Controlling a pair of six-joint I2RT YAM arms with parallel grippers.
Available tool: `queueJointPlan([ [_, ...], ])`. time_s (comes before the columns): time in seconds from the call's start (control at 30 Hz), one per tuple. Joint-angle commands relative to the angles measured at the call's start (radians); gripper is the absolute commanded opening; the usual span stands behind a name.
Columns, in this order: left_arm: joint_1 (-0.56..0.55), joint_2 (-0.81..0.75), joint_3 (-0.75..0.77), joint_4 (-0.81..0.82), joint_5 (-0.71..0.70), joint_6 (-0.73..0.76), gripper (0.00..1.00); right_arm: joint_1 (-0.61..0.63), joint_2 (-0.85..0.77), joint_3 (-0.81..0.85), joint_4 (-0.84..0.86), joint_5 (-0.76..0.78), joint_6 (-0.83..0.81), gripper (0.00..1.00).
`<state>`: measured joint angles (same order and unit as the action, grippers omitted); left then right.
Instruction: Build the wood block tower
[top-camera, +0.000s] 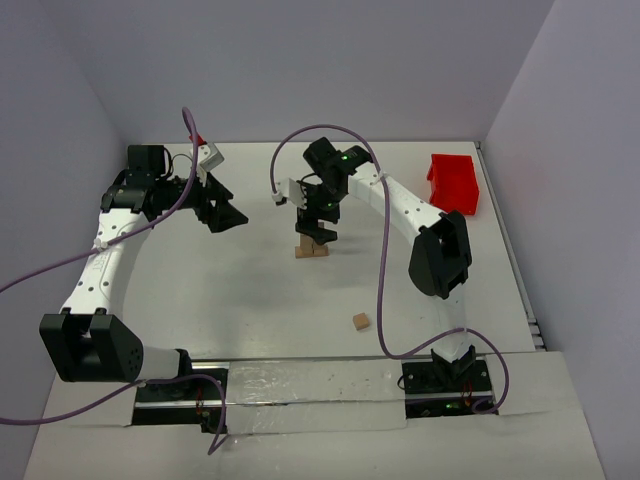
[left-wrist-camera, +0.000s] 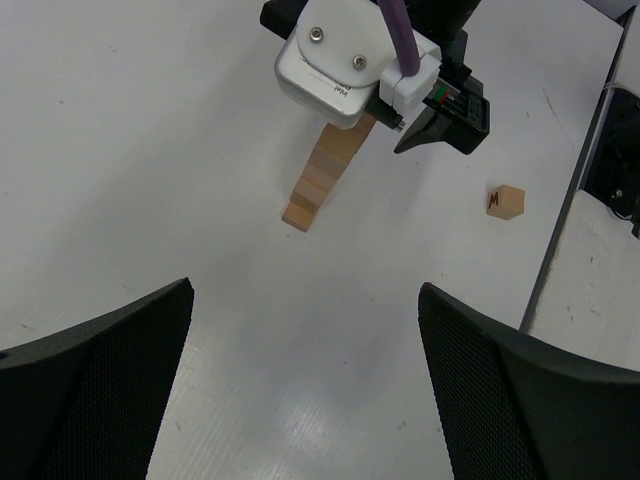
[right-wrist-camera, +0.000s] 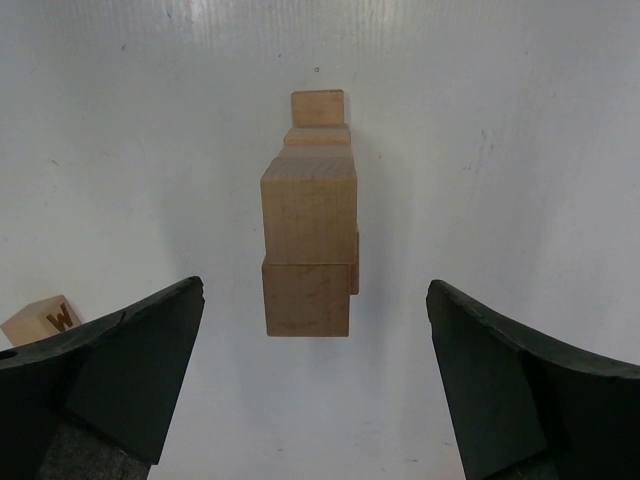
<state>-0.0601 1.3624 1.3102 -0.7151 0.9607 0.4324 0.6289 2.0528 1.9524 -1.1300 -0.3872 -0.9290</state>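
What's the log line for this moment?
left fingers: open, empty, away from tower | right fingers: open over tower, holding nothing | tower: standing | loose lettered block: on table, apart | red bin: far right corner

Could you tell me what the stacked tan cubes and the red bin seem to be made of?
The stacked tan cubes look like bare, matte wood: fine grain lines show on their faces. The red bin is probably moulded plastic, going by its even colour and smooth walls, though it is too small in view to be sure.
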Motion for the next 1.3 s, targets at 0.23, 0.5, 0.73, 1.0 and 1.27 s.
queueJointPlan([
  [0.23, -0.007, -0.021, 0.046, 0.013, -0.037, 0.014, 0.99, -0.059, -0.233, -0.187, 0.049, -0.003, 0.022, 1.00],
  [0.5, -0.007, -0.046, 0.047, 0.033, -0.012, -0.001, 0.99, -0.141, -0.554, -0.544, 0.101, -0.049, 0.003, 0.97],
  [0.73, -0.006, -0.092, 0.009, 0.075, 0.003, -0.046, 0.99, -0.100, -0.793, -0.873, 0.211, -0.108, 0.028, 0.89],
  [1.0, -0.006, -0.103, 0.003, 0.089, 0.040, -0.063, 0.99, 0.114, -0.891, -1.129, 0.389, -0.069, 0.038, 0.78],
  [1.27, -0.006, -0.118, -0.016, 0.098, -0.007, -0.058, 0.99, 0.196, -0.837, -1.214, 0.502, -0.042, 0.032, 0.79],
])
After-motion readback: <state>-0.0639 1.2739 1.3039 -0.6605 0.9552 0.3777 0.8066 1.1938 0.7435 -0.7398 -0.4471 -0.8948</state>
